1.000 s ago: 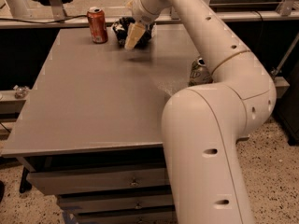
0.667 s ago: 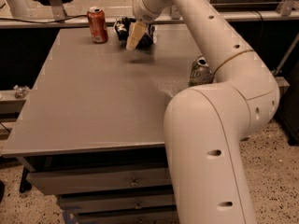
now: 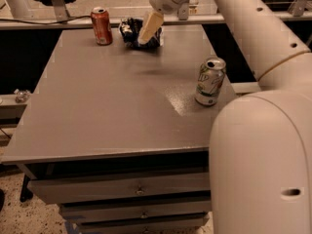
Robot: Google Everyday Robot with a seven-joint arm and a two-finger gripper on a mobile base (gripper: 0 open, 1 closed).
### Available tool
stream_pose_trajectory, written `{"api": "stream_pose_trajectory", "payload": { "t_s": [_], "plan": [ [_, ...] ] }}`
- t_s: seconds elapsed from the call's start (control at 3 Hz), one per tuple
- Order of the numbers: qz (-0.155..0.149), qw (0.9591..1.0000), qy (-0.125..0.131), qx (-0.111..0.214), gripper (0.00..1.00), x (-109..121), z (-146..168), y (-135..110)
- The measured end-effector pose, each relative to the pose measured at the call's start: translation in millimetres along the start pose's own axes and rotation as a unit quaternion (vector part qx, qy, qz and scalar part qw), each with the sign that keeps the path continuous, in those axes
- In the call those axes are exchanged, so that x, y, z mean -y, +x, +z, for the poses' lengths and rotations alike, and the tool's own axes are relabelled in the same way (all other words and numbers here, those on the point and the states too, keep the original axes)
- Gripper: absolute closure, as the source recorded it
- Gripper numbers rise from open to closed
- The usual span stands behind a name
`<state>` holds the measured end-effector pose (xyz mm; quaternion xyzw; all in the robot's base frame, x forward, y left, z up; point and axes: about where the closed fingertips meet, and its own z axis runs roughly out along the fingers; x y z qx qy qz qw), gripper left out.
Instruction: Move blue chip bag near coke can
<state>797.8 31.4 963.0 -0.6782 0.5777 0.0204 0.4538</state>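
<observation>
Gripper (image 3: 147, 29): cream-coloured, tapered, slanting down from 1 o'clock toward 7 o'clock. Positioned over the far edge of the table (image 3: 107, 111), at about 12 o'clock on its top. Tip down at the blue chip bag (image 3: 129, 33), overlapping the bag's middle in view. Degree of opening: cannot tell. Hold on the bag: none.

Blue chip bag: dark navy foil, crinkled and bunched, with white patches on its 9 o'clock side. Resting on the table top close to the far edge, slightly toward 11 o'clock from centre.

Coke can (image 3: 101, 26): red-orange cylinder, silver top, upright. Located at 9 o'clock from the bag, near it but not touching, also by the far edge.

White-and-green soda can (image 3: 210, 82): upright cylinder, silver top with an open mouth, glossy printed wall. Standing at 3 o'clock on the table top, near that edge, well apart from bag and coke can.

Table: flat, matte grey-brown top, rectangular, faintly speckled near the 3 o'clock side. Below the front edge, at 6 o'clock: stacked grey drawers (image 3: 139, 189) with small central pulls.

Arm (image 3: 243, 28): smooth off-white shell, rounded tubular links, small dark holes along the surface, reaching from 4 o'clock up to 12 o'clock. Robot body (image 3: 263, 169): large rounded off-white casing filling the 4 to 5 o'clock corner of the view.

Floor (image 3: 29, 218): pale, speckled.
</observation>
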Motion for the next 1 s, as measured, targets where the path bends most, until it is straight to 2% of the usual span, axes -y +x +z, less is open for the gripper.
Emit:
{"api": "stream_pose_trajectory", "payload": {
  "t_s": [0.33, 0.67, 1.0],
  "plan": [
    [0.001, 0.9989, 0.028, 0.038, 0.0, -8.2, -54.4, -11.1],
    [-0.002, 0.9963, 0.05, 0.069, 0.0, -20.3, -113.6, -3.9],
    [-0.002, 0.9963, 0.05, 0.07, 0.0, -20.4, -113.3, -4.0]
  ]
}}
